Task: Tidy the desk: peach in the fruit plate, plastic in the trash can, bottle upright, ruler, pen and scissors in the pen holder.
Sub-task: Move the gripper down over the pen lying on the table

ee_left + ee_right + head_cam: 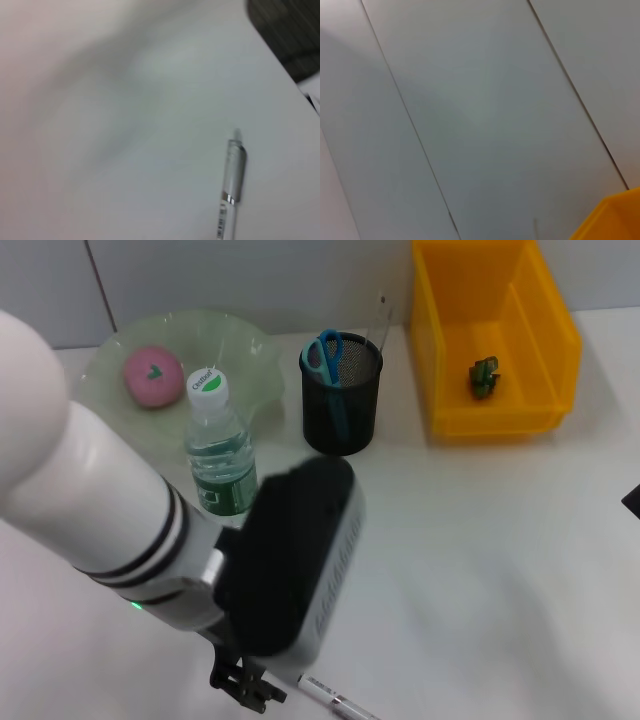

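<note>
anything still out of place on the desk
Only the pen: it lies flat on the table by the left gripper, not in the pen holder. Peach is plated and the bottle stands upright.

Worktop [500,540]: white, smooth, meets a pale panelled wall at the far edge.

Directly on it:
- Pale green fruit plate [250,360], far left.
- Water bottle [218,455], upright, white cap, just in front of the plate's near rim.
- Black mesh pen holder [341,400], far centre, right of the plate.
- Yellow bin [500,415], far right, close to the holder.
- Pen [335,702], silver, lying flat at the near edge, centre; in the left wrist view [233,185] it lies flat on bare surface.
</note>
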`<move>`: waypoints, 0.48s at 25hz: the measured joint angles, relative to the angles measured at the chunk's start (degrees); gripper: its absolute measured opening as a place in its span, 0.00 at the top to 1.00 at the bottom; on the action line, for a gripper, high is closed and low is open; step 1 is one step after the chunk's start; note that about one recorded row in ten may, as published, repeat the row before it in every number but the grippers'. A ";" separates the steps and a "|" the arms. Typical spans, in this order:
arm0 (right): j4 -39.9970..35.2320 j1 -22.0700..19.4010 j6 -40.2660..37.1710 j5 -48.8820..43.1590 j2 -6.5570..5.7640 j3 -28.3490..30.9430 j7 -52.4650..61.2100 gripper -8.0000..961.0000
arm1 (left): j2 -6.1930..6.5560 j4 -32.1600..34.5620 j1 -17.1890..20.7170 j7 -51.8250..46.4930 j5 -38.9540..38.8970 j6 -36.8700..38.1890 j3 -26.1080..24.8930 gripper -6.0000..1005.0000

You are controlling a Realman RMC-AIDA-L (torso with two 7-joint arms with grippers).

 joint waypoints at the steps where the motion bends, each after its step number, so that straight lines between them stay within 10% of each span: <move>1: 0.20 -0.10 -0.16 0.02 0.05 0.01 0.15 0.15 | 0.00 0.00 0.00 0.00 0.00 0.00 0.00 0.28; 12: 3.13 -2.27 -2.44 0.04 0.20 0.55 -0.08 0.15 | -0.05 -2.08 -2.33 7.65 3.98 -1.62 6.88 0.29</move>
